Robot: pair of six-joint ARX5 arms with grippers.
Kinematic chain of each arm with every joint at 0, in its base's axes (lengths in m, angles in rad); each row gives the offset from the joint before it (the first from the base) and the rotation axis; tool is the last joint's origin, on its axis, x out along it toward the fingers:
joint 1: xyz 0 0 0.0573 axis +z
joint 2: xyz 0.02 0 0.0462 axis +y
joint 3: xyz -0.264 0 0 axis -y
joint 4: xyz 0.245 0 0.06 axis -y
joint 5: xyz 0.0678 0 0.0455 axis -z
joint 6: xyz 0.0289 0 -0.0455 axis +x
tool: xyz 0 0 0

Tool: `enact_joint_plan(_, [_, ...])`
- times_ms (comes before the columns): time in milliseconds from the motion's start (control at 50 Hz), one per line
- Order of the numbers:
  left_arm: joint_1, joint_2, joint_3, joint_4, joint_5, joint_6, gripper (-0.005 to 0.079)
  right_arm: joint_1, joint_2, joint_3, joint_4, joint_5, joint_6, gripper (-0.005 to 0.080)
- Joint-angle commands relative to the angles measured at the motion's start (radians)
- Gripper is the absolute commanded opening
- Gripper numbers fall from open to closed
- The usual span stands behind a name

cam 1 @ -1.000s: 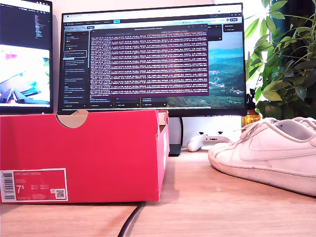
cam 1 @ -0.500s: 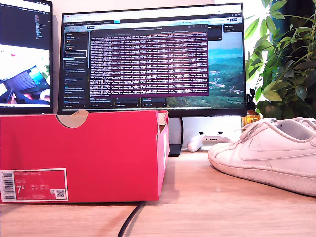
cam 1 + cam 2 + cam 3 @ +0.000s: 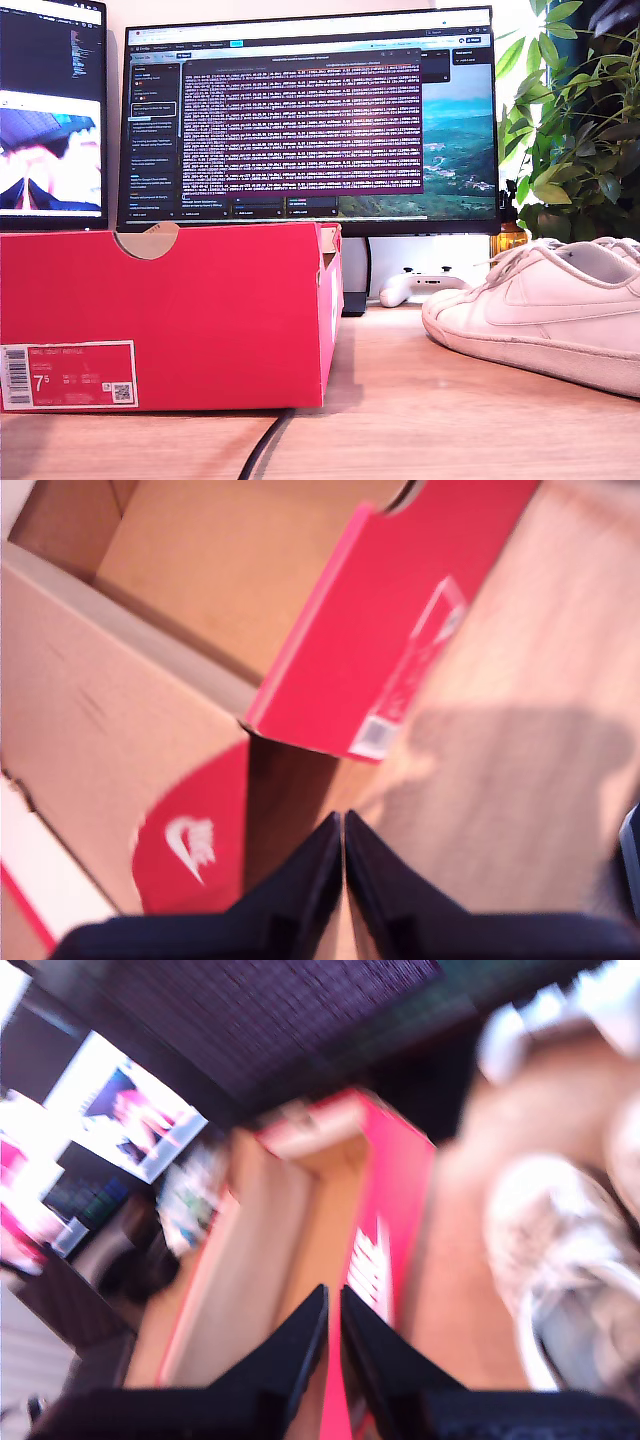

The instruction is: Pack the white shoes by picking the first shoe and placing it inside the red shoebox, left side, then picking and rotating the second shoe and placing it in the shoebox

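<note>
Exterior view: your red shoebox (image 3: 170, 310) sits at the left, white shoe (image 3: 540, 310) on the table (image 3: 400, 420) at the right — apart. First wrist view: my first gripper (image 3: 343, 825) pinched closed, empty, above the box corner. Second wrist view, blurred: my second gripper (image 3: 333, 1300) closed on nothing — box below, shoe beside.

A large red cardboard shoebox (image 3: 170, 310) is sitting on the wooden desk at the exterior view's left, its long side facing the camera. A half-round notch is cutting into its top edge, and a white barcode label reading 7.5 is sticking to its lower corner at that view's left. The first wrist view is showing it open, with bare brown cardboard inside and a white swoosh on a red flap (image 3: 195, 840). A white leather low-top sneaker (image 3: 535, 305) with white laces and a stitched swoosh is resting upright on its scuffed off-white sole at the exterior view's right, well apart from the box, toe pointing toward it. The second wrist view is showing blurred white shoes (image 3: 560, 1250) beside the box.
</note>
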Motion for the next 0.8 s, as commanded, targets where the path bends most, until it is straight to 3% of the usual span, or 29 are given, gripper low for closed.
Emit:
enact_joint_plan(0, [-0.014, 0.042, -0.005, 0.034, -0.031, 0.001, -0.0021, 0.021, 0.036, 0.044, -0.057, -0.005, -0.049, 0.0008])
enact_joint_plan(160, [-0.031, 0.134, -0.005, 0.102, -0.075, 0.001, -0.0021, 0.06, 0.129, 0.13, -0.202, 0.034, -0.164, 0.0008])
enact_joint_plan(480, [-0.031, 0.253, -0.005, 0.2, -0.108, 0.0, -0.0021, 0.148, 0.252, 0.17, -0.318, 0.328, -0.4, 0.0014])
enact_joint_plan(580, [-0.031, 0.263, -0.005, 0.235, -0.107, 0.0, -0.0021, 0.171, 0.292, 0.17, -0.326, 0.396, -0.46, 0.0075])
enact_joint_plan(780, [-0.031, 0.263, -0.005, 0.275, -0.098, -0.001, -0.0021, 0.209, 0.367, 0.17, -0.332, 0.453, -0.513, 0.0283])
